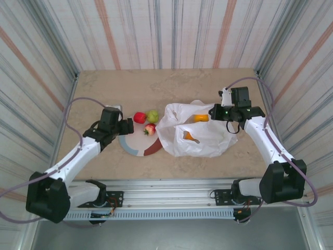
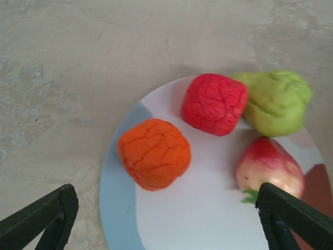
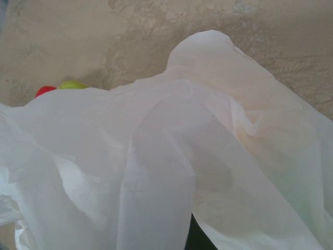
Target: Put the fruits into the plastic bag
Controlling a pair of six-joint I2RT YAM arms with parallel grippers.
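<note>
Bench (image 1: 171, 86): carrying plate (image 2: 208, 219), plastic bag (image 1: 200, 143).
Left pincer (image 2: 165, 191): hanging spread over orange fruit (image 2: 154, 153).
Right pincer (image 1: 215, 112): pinching plastic bag.
Risk: fingertip (image 2: 291, 219) nudging orange fruit off plate.

No text, label, brand, number or sign can be read anywhere: the bag (image 1: 195, 136), the fruits (image 2: 214, 103), the plate (image 2: 208, 208), the arms (image 1: 78, 153) and the striped walls (image 1: 166, 31) carry none.
</note>
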